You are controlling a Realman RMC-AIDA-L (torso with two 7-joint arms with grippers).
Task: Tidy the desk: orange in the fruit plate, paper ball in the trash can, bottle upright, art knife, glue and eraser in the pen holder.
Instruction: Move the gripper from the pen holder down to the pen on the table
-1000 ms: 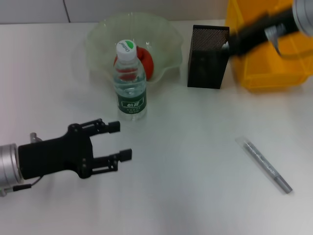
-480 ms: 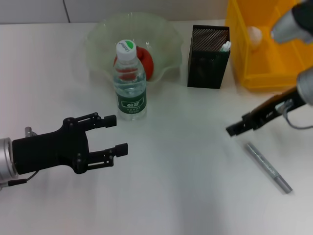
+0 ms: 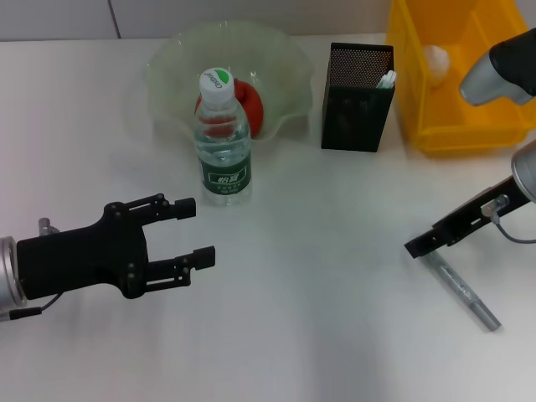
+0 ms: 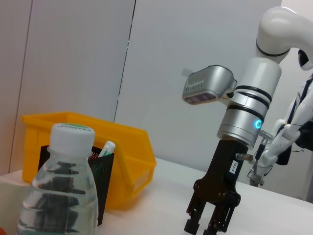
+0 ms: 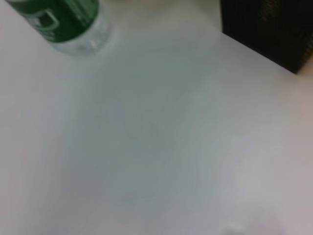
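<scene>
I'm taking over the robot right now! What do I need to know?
Left claw: open, empty, low over the desk.
Right claw: above the art knife's far end; grip unclear.
Done: orange in fruit plate, paper ball in trash can, bottle upright, a white-capped item stands in the pen holder.
Left: art knife into pen holder. Eraser not seen.

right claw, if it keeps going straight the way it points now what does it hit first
Probably the art knife. The right claw points down at the desk, right over the knife's far end, though its height above it is unclear.
</scene>
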